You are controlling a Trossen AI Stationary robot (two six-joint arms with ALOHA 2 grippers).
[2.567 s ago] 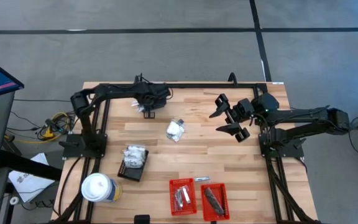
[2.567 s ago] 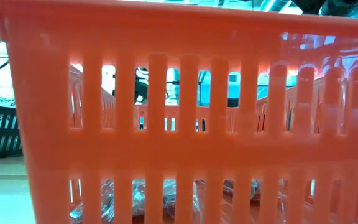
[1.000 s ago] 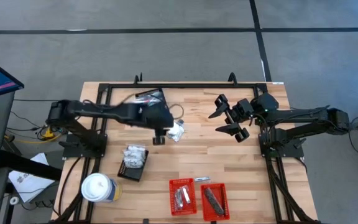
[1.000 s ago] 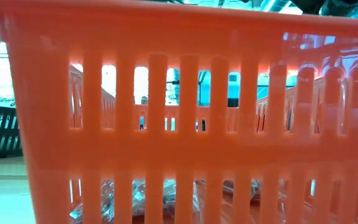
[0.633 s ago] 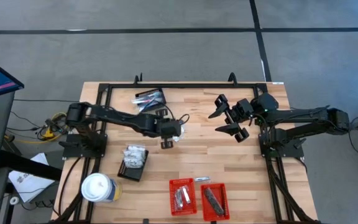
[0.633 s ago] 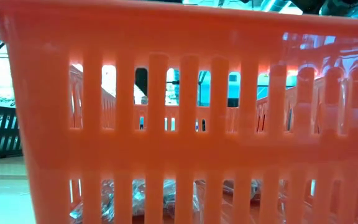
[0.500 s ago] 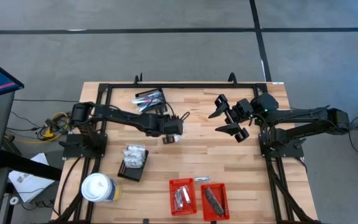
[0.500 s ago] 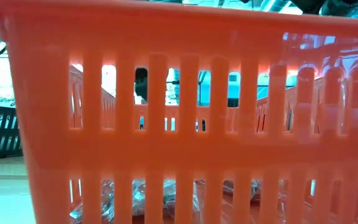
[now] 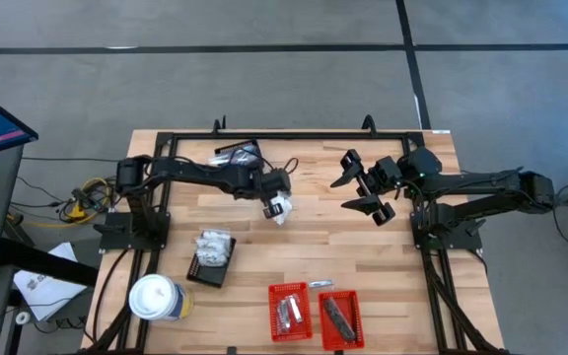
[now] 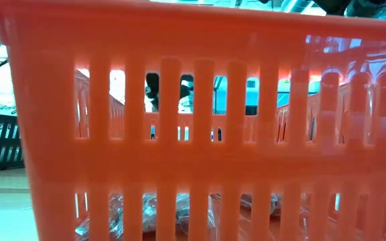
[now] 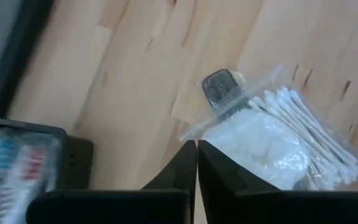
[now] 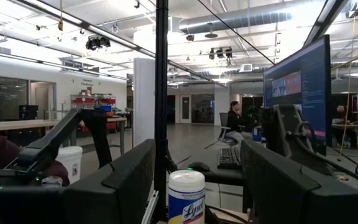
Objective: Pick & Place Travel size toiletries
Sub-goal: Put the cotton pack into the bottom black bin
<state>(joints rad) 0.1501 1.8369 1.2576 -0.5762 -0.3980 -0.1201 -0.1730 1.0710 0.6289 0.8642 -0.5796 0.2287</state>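
Toiletries sat in small baskets near the front edge of the wooden table (image 9: 383, 266). One red basket (image 9: 288, 312) held silvery packets, and the red basket beside it (image 9: 340, 318) held dark sticks. A black basket (image 9: 208, 262) on the left side carried a heap of clear-wrapped white packets (image 9: 214, 246). A black tray (image 9: 237, 155) near the back edge held slim striped items. A big white cup with a lid (image 9: 154, 297) stood at the front left corner. In the middle of the table lay a clear bag of cotton swabs and white pads (image 9: 278, 208). The left hand (image 9: 273, 196) was right at that bag with its fingers pressed together, and it was hard to tell if they pinched the plastic. The right hand (image 9: 364, 184) waited above the right side with its fingers partly open, holding nothing. The floor around the table was grey with dark lines. The low view was filled by the slotted wall of a red basket (image 10: 200, 134), with shiny packets (image 10: 146, 214) showing through the slots. The left wrist view showed the swabs (image 11: 297, 118) up close. The right wrist view showed a big bright room with screens, a seated person (image 12: 233, 118), and a white tub of wipes (image 12: 186, 196).
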